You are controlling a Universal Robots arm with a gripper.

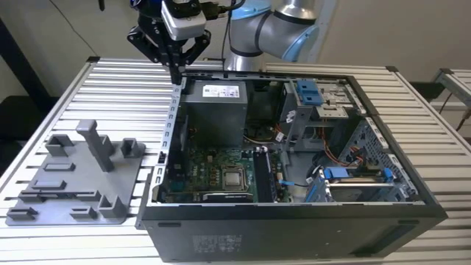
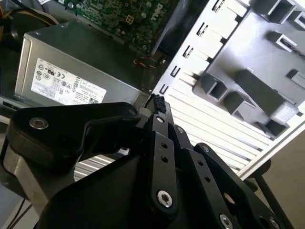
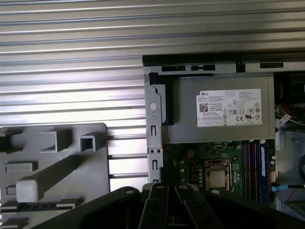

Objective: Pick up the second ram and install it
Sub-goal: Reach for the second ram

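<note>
Black metal claw point(image 1: 176, 74) is hanging pinched together, empty, at 12 o'clock; thin dark memory stick point(image 1: 63, 194) is probably handling light, stiff, fragile: edge grip.

The table point(image 1: 110, 94) fills the exterior view. The holder tray point(image 1: 81, 179) lies on it at the lower left of the frame. The open computer case point(image 1: 294, 232) sits just right of the tray. Inside the case, the power box point(image 1: 213, 107) is at the upper left. The board point(image 1: 206, 174) lies below it, with the chip point(image 1: 234, 178) on the board. The gripper point(image 1: 176, 69) hangs over the case's upper left corner.
</note>
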